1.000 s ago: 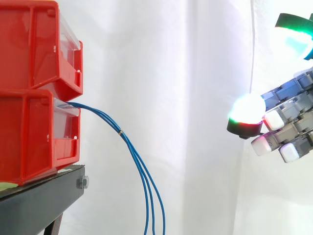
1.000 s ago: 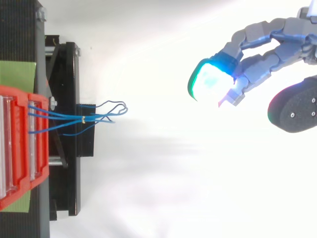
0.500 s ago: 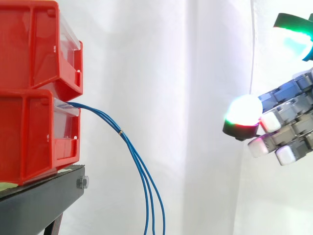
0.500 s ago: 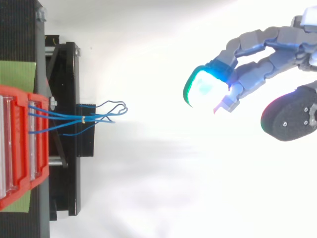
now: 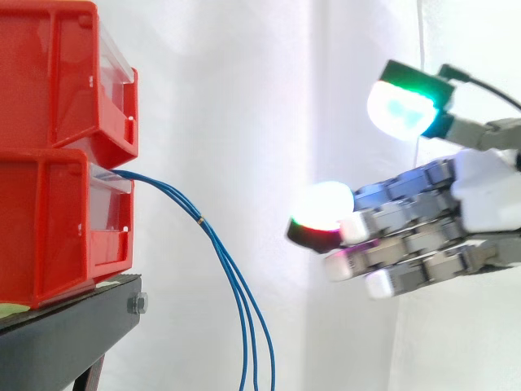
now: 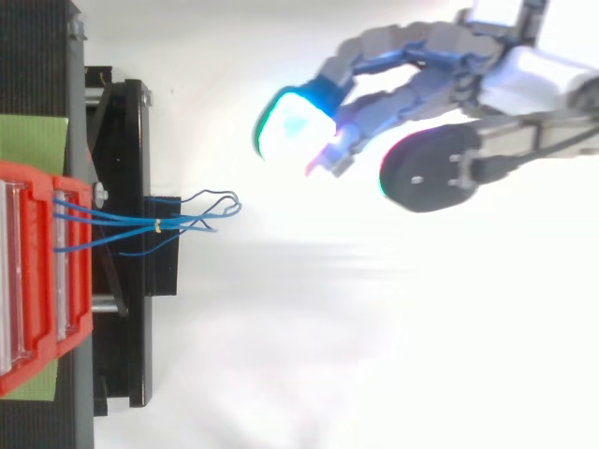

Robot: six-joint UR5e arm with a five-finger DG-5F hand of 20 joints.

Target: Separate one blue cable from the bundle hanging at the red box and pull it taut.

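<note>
Several thin blue cables (image 5: 230, 273) leave the lower red box (image 5: 61, 224) and hang down in a bundle, tied by a small yellow band (image 5: 201, 219). From above the same bundle (image 6: 182, 223) fans out past the black stand. My hand (image 5: 423, 236) reaches in from the right with its fingers stretched toward the cables and the thumb raised above them, holding nothing. Its glowing fingertips (image 5: 321, 213) stay clearly to the right of the bundle, apart from it. In the top view the hand (image 6: 421, 94) sits right of and beyond the cable ends.
Two red bins are stacked, the upper red bin (image 5: 65, 73) on the lower, on a black stand (image 5: 73, 334) at the left. The stand (image 6: 122, 243) runs down the left side from above. A white curtain (image 5: 326, 98) hangs behind.
My hand has moved left toward the cable bundle, more quickly in the last half second. Its fingers have stayed open. The cables have not moved.
</note>
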